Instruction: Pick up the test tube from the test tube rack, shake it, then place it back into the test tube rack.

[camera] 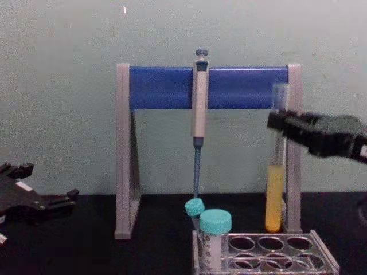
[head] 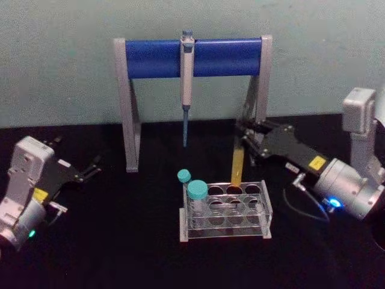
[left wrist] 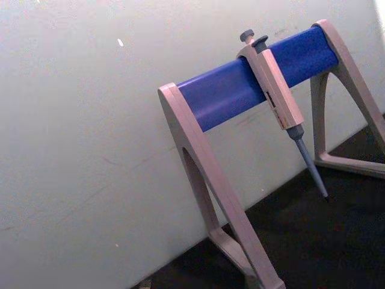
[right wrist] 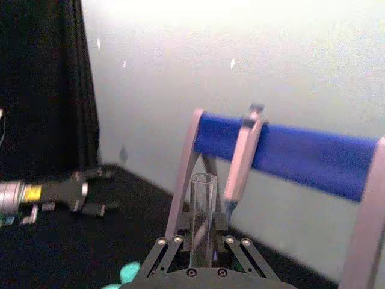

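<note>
The right gripper is closed on the upper part of the test tube, holding it upright over the back row of the test tube rack. Whether its round bottom sits in a hole or just above one I cannot tell. The yellow-orange liquid fills the tube's lower part. The left gripper is parked well off to the left, fingers apart.

The tube is uncapped, so a hard or tilted shake would likely throw liquid out. The pinch is high on smooth glass, and the weight below could let the tube swing or slip. The pipette stand has a leg close behind the tube, so a wide swing might knock glass against it. On the way back down, a tilted tube could catch the hole's rim.
</note>
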You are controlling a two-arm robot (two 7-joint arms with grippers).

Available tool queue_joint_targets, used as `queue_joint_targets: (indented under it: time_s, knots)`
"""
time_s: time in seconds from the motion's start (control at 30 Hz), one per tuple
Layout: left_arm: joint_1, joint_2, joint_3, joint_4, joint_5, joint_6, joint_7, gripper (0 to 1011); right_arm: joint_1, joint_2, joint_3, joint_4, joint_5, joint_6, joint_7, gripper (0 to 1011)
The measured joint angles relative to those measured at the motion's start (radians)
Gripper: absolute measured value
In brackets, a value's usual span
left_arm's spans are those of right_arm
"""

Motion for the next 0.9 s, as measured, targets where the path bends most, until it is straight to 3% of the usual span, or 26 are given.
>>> queue_joint_targets:
  time_s: [0.17, 0.43, 0.73, 0.9]
  knots:
    - [0.0, 0.0, 0.0, 0.0, 0.0, 0.0, 0.0, 1001, -0.024, -0.008, 0.039, -0.019, 0.027, -0.059, -0.01, 229]
    - [0.0, 0.0, 0.0, 0.0, 0.0, 0.0, 0.0, 1001, -0.044, -0.015, 0.08, -0.028, 0.014, -0.081, -0.064, 229]
    - [0.0, 0.0, 0.0, 0.0, 0.0, 0.0, 0.0, 1001, -0.048, -0.028, 0.094, -0.023, -0.016, -0.089, -0.075, 229]
    - [0.0, 0.0, 0.0, 0.0, 0.0, 0.0, 0.0, 1001, -0.039, -0.033, 0.087, -0.017, -0.023, -0.094, -0.051, 229]
